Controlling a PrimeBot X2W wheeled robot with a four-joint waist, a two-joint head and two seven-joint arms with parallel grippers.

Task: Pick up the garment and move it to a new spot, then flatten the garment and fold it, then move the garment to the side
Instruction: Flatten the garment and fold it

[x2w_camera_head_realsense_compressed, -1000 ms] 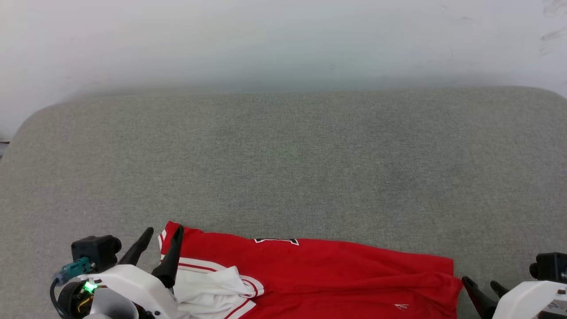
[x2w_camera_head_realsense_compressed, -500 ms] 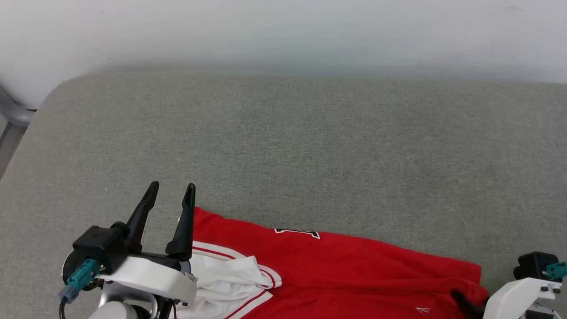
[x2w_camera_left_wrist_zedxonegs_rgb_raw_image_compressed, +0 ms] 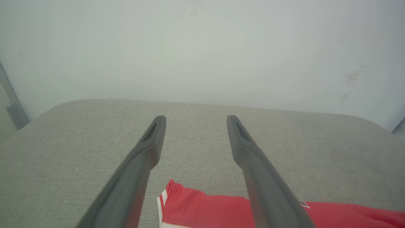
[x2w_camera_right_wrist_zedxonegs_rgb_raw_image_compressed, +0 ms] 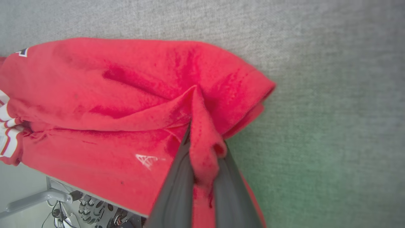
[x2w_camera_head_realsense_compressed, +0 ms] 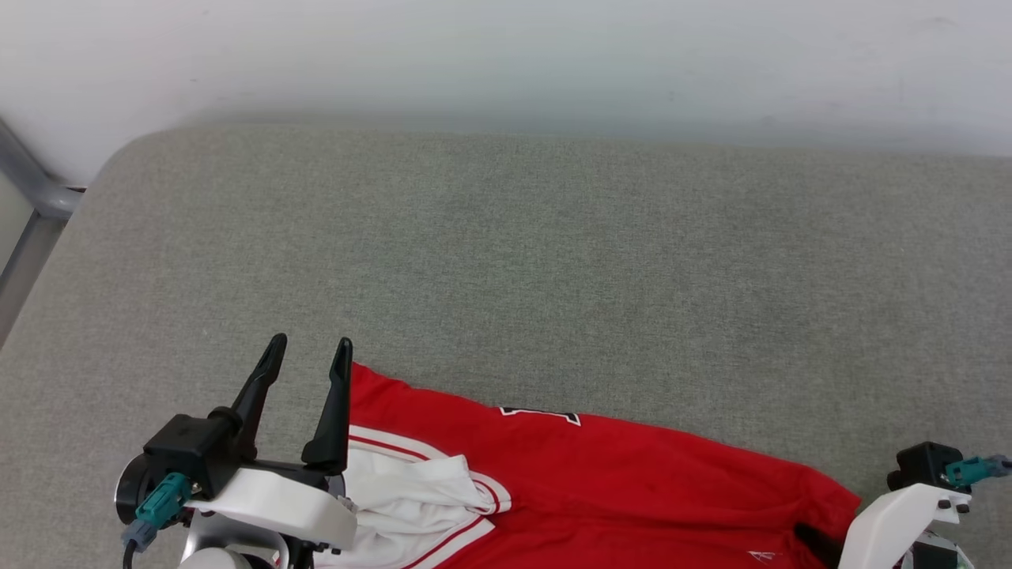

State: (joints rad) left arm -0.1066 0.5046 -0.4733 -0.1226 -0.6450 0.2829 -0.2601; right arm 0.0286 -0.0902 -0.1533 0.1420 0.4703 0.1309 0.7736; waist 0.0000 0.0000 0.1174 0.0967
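Note:
The garment, a red jersey with a white, striped-trim sleeve, lies crumpled along the near edge of the grey padded surface. My left gripper stands open over the garment's left corner, its fingers pointing away and nothing between them. In the left wrist view the left gripper is spread wide above the garment's red corner. At the garment's right end my right gripper is shut on a pinched ridge of the garment's red fabric. In the head view a right finger is partly hidden by the cloth.
A pale wall rises behind the surface. A grey metal frame stands off its far left corner. Below the near edge, a metal bar and cables are visible. Bare grey fabric stretches beyond the garment.
The right gripper has shut on the garment's right end, bunching the fabric. The left gripper has lifted from beside the sleeve, still open. The head camera has shifted.

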